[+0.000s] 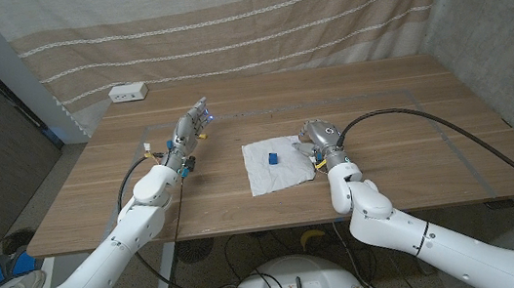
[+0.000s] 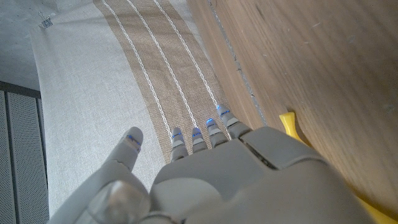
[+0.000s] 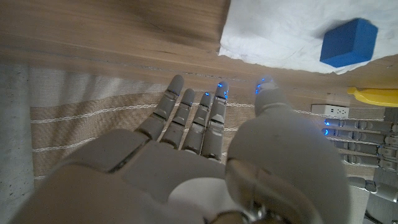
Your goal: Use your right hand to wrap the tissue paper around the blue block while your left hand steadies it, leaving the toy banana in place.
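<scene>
A: Starting with the biggest?

B: Yes. Wooden surface, wide, with a striped curtain hanging behind.

A: And on the surface?

B: Tissue paper, white, spread flat near the middle, a little wrinkled at the edges. Not wrapped around anything yet.

A: Then the 2 hands?

B: Left hand first. Held out over the left part of the surface, well apart from the tissue paper. Fingers straight and side by side, thumb spread away, nothing held. Not steadying anything at this moment.

A: And the other?

B: Right hand, just beside the right edge of the tissue paper. Touching it or not, cannot tell. Fingers stretched out and slightly apart in the right wrist view, thumb to the side, nothing gripped.

A: Smaller things now?

B: White power strip, at the far left corner of the surface, near the curtain. Then the toy banana, yellow, lying on the bare wood just beside the left hand, also seen by its tip in the left wrist view. Well apart from the tissue paper.

A: And the smallest?

B: Blue block, sitting on the tissue paper, toward its far side, uncovered. Near the right hand, but not touched by either hand.
</scene>
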Controlling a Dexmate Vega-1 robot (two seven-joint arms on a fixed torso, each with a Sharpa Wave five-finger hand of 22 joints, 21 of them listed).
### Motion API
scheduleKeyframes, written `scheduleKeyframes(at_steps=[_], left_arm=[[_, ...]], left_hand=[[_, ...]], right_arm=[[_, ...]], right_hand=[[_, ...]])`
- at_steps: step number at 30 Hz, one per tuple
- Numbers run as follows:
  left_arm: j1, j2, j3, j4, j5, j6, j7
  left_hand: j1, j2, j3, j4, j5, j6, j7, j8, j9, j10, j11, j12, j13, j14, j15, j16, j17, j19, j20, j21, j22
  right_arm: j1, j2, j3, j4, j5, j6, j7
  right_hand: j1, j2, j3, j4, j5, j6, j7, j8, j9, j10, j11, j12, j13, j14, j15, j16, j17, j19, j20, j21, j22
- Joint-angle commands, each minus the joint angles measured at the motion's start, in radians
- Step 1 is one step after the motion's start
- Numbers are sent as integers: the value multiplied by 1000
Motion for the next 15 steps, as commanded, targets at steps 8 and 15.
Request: scheduleKeyframes(at_steps=[8,15], left_arm=[[13,6,0,-26,7,7,16],[21,10,-2,-40,9,10,26]], left_hand=[[-11,27,6,-8,-4,5,-5,1,4,5,0,-4,3,6,-13,0,3,10,4,-4,3],[-10,27,6,-9,-4,4,-7,0,4,5,1,-4,3,6,-13,0,3,10,4,-4,3]], right_arm=[[39,-2,-59,24,0,-113,27],[48,-9,-67,33,18,-108,26]], right_hand=[[-22,-5,-16,3,0,49,13,20,3,1,6,-9,-2,-10,-70,-7,-1,-5,11,-14,3],[-31,-5,-20,5,0,63,18,26,4,2,7,-10,-3,-10,-67,-9,-1,-5,12,-18,3]])
